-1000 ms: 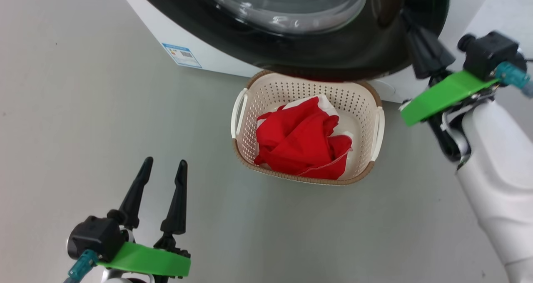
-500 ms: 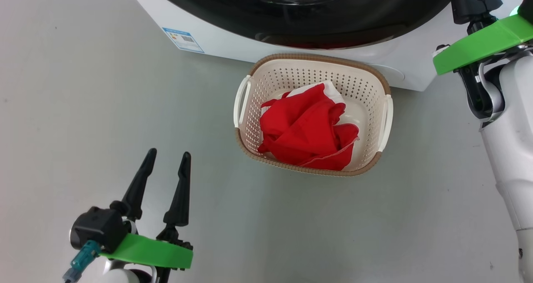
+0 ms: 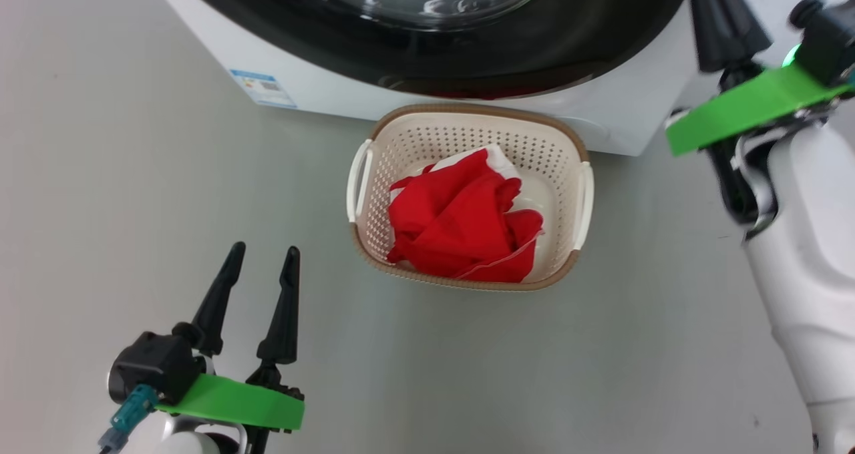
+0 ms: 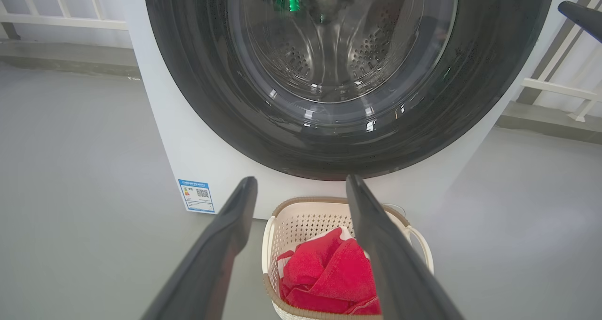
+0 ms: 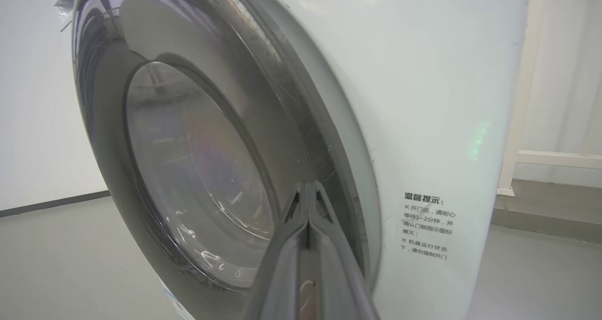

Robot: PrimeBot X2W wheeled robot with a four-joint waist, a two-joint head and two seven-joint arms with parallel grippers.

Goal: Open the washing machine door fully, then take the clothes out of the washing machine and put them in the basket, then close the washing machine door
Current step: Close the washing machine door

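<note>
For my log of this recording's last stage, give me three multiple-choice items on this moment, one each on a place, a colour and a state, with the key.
1. Where do the bright red fabric clothes lie?
A. in the steel drum
B. in the cream-white perforated plastic basket
C. on the bare floor

2. What colour is that basket's rim?
A. brown
B. blue
C. black

3. How do the long dark fingers of the left gripper stand?
A. spread apart, holding nothing
B. shut on red fabric
C. shut on a basket handle

Key:
1 B, the head view shows them heaped inside the basket.
2 A, a brown band runs round its top edge.
3 A, a clear gap shows between them and nothing is in it.
</note>
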